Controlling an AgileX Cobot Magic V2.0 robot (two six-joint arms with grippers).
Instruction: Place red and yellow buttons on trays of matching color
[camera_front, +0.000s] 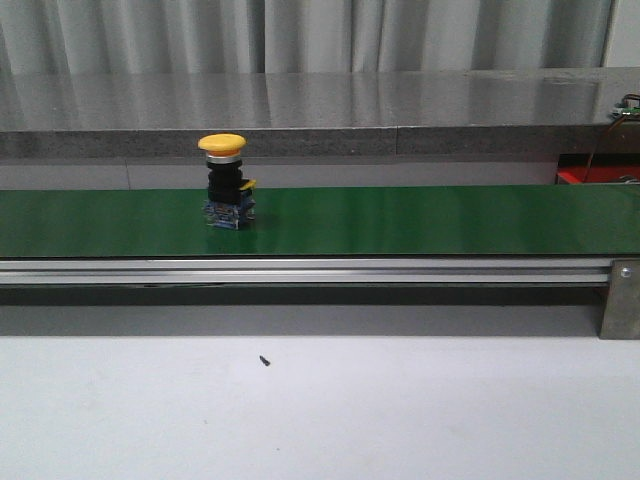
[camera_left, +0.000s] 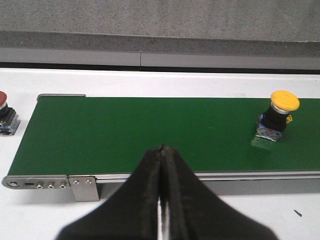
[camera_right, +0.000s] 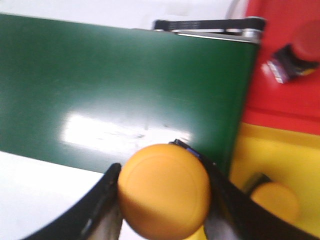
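Grey curtain and a polished stone ledge close off the far side; below them a green belt (camera_front: 400, 220) runs the full width on an aluminium rail, with bare white table (camera_front: 320, 410) nearest me.

Right gripper (camera_right: 162, 200): clamped on a yellow button (camera_right: 164, 197), one finger on each side of its cap. It sits over the belt's end, just beside the yellow tray (camera_right: 285, 160), where another yellow button (camera_right: 274, 201) already lies. The red tray (camera_right: 280, 95) adjoins it and carries a red button (camera_right: 300, 50).

Left gripper (camera_left: 161, 200): fingers pressed together, nothing held, short of the belt's near rail.

A second yellow button on the belt (camera_front: 227, 182) stands upright, left of centre in the front view. Another red button (camera_left: 6, 119) stands on the table just off the belt's left end.

Handling, as I judge it: these are rigid plastic pushbuttons, light, with a wide smooth mushroom cap over a narrower black body and a small blue base. Top-heavy, so a side knock could tip one. The cap is curved and likely slick; the flat-sided body below it looks the surer hold.

Clearance: open space above the belt. The raised rail edge, the bracket at the belt end and the tray rims are the edges I would watch.
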